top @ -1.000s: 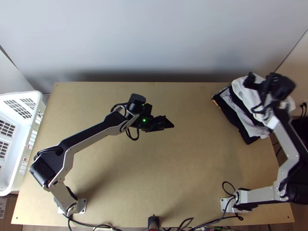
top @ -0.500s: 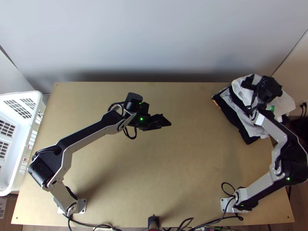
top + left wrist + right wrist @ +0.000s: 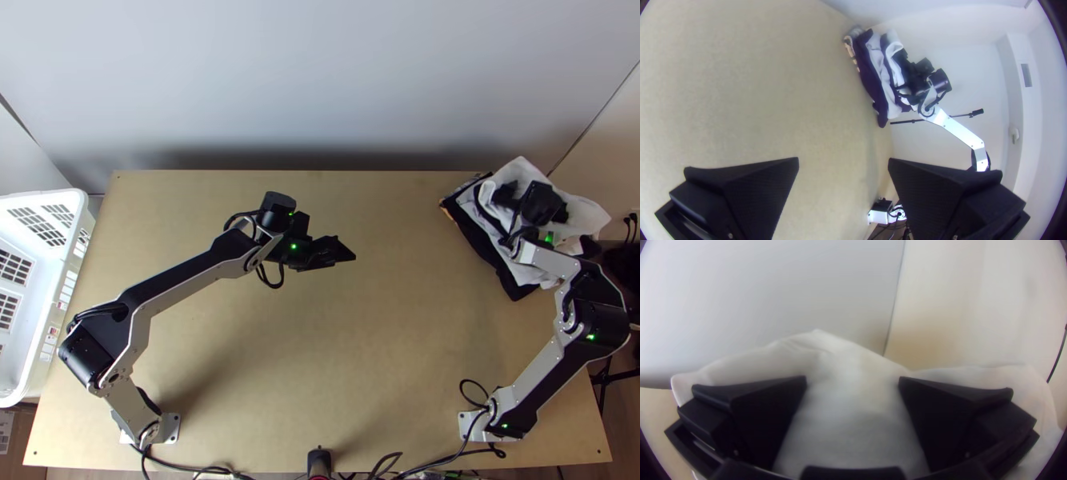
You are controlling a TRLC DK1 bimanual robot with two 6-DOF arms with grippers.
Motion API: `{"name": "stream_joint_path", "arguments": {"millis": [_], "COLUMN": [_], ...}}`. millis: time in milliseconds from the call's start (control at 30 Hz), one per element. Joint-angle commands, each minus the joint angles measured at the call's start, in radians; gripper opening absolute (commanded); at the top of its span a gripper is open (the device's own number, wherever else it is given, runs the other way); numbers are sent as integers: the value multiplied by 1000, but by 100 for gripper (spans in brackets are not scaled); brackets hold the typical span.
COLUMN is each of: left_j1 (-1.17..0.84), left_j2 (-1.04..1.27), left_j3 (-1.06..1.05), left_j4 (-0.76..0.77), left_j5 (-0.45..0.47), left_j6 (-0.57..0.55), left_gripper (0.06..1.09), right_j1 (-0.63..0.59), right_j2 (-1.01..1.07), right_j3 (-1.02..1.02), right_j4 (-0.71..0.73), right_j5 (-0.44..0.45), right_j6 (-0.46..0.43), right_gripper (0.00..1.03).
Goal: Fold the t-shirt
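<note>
- White basket (image 3: 50, 194) just past the table's (image 3: 336, 344) left edge, same spot as half a second ago. Small labels (image 3: 54, 330) on its side, some with red; print too small to make out.
- My left gripper (image 3: 340, 249) over mid-table, unmoved since the last frame. From its wrist view: fingers spread wide, nothing held between them.
- Pile of cloth (image 3: 482, 242) at the table's far right corner, dark and pale grey pieces layered beneath. Tan marks (image 3: 851, 52) run along one dark edge; can't tell whether they are writing.
- My right gripper (image 3: 534, 202) over the pile, shifted a little left and toward the near edge since the last frame; the arm's elbow has swung inward too. Right wrist view: fingers wide apart, white fabric showing between them, no pinch seen.
- White cloth (image 3: 590, 213) bunched on top of the pile, under and around that gripper, spilling toward the right. Its far left part has shifted, now rising to a sharper peak. Can't tell which piece is the t-shirt, or whether this is it.
</note>
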Motion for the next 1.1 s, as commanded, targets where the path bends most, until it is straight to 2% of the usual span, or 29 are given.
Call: {"name": "stream_joint_path", "arguments": {"millis": [0,467,600,667,800,900,1067], "left_j1": [-2,-7,-5,-5,-7,-12,-12], "left_j2": [7,18,14,14,14,15,15], "left_j3": [-1,12,12,10,7,7,6], "left_j4": [2,3,3,3,3,3,3], "left_j5": [0,2,0,2,2,2,2], "left_j6": [-2,-8,-9,-9,-6,-6,-5], "left_gripper": [103,103,103,104,103,103,103], "right_j1": [45,54,54,56,56,50,-5], "right_j2": [3,-23,-112,-166,-269,-319,-399], "right_j3": [-107,-120,-87,-55,60,115,124], "right_j4": [-23,-23,-34,-60,-256,-352,-382], "right_j5": [-29,-29,-29,-32,-35,-35,-35], "right_j6": [44,41,44,41,56,65,44], "right_gripper": [95,96,96,96,96,96,96]}}
